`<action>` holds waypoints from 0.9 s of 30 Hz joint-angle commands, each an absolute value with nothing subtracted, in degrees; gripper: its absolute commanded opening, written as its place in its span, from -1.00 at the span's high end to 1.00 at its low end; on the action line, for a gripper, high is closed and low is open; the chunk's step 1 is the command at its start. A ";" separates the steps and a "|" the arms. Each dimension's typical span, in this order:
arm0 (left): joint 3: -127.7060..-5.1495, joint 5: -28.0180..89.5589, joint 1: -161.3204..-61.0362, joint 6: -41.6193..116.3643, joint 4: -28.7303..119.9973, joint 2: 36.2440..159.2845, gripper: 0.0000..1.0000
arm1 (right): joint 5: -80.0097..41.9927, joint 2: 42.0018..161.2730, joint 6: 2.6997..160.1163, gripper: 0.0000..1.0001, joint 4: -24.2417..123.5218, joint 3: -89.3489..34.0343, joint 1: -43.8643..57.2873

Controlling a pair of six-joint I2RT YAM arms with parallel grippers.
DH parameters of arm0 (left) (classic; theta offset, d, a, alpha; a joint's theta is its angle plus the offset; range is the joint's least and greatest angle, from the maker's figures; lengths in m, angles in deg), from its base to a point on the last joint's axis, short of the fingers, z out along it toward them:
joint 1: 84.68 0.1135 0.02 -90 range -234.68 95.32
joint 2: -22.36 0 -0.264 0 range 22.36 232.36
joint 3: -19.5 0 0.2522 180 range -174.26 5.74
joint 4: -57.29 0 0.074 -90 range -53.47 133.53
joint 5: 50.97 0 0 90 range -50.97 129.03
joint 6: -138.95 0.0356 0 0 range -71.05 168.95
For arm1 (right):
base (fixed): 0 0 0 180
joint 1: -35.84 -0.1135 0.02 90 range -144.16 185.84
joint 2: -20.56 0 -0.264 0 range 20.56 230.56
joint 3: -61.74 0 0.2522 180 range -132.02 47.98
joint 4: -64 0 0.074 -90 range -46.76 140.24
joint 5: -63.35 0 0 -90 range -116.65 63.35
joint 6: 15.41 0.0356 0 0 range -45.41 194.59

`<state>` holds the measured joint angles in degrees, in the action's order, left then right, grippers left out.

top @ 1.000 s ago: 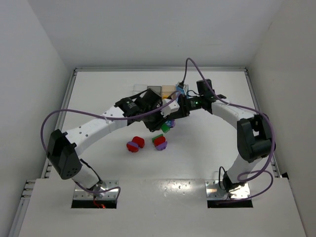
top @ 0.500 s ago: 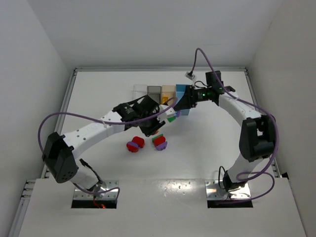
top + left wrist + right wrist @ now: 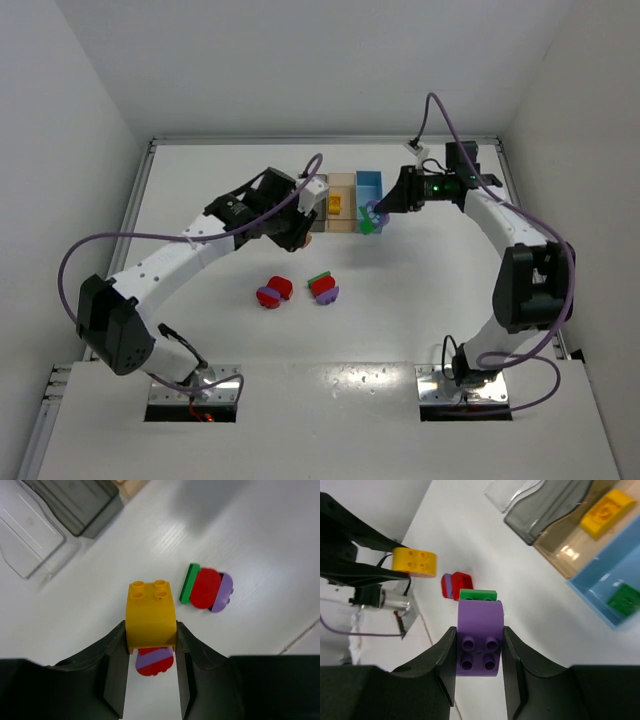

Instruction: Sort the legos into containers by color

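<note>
- Left gripper (image 3: 150, 639) clamped on yellow brick (image 3: 151, 615), held above the table (image 3: 260, 525) near smoky grey bin (image 3: 75, 505).
- Right gripper (image 3: 479, 652) clamped on purple brick (image 3: 480, 630), at the near end of light blue bin (image 3: 592, 592).
- Green brick (image 3: 623, 600) lies in light blue bin.

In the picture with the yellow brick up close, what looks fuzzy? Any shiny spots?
Left wrist view: the yellow brick in the left gripper is sharp, the grey bin and clear bin beyond it are soft. Right wrist view: the purple brick is sharp, and a glare spot sits on the tan bin.
</note>
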<state>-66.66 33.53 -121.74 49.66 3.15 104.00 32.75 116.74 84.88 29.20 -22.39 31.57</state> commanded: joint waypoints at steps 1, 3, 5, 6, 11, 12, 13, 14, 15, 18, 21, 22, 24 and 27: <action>-71.33 34.10 -121.77 43.17 9.94 105.49 1.00 | 29.26 110.65 81.72 1.00 28.71 -22.16 34.25; -73.70 33.50 -121.24 43.15 11.27 108.04 1.00 | 27.50 108.72 80.66 1.00 27.30 -22.16 35.65; -78.34 32.89 -121.24 42.54 11.89 113.74 1.00 | 26.18 107.66 78.91 1.00 25.02 -22.16 36.45; -80.28 32.88 -121.24 41.75 11.89 116.03 1.00 | 25.65 106.87 78.90 1.00 24.31 -22.16 37.15; -91.54 32.97 -120.71 39.55 11.27 129.13 1.00 | 25.12 106.16 77.58 1.00 21.76 -22.69 39.87; -92.68 32.97 -120.71 39.55 11.27 130.45 1.00 | 24.51 106.16 77.06 1.00 21.15 -22.69 39.88; -95.05 32.97 -120.71 39.55 11.27 131.68 1.00 | 24.50 105.55 77.05 1.00 21.14 -22.69 40.66; -96.20 32.97 -120.02 39.55 11.27 133.78 1.00 | 24.50 105.55 77.05 1.00 21.14 -22.69 41.46; -97.08 32.45 -120.01 39.55 11.27 134.67 1.00 | 24.50 105.55 77.05 1.00 21.14 -22.69 41.46; -99.90 32.44 -119.48 39.55 11.27 137.31 1.00 | 24.50 104.94 77.05 1.00 21.14 -22.08 42.61; -101.65 32.44 -118.87 39.55 10.75 139.24 1.00 | 24.50 104.93 77.05 1.00 21.14 -21.55 43.22; -102.18 32.44 -118.87 39.55 10.75 139.25 1.00 | 24.50 104.93 77.05 1.00 21.14 -21.54 43.22; -102.71 32.96 -118.87 39.55 10.75 139.87 1.00 | 24.50 104.32 77.05 1.00 21.67 -21.02 43.83; -103.33 33.49 -118.35 40.08 10.22 141.36 1.00 | 24.50 104.32 77.58 1.00 22.45 -19.97 43.84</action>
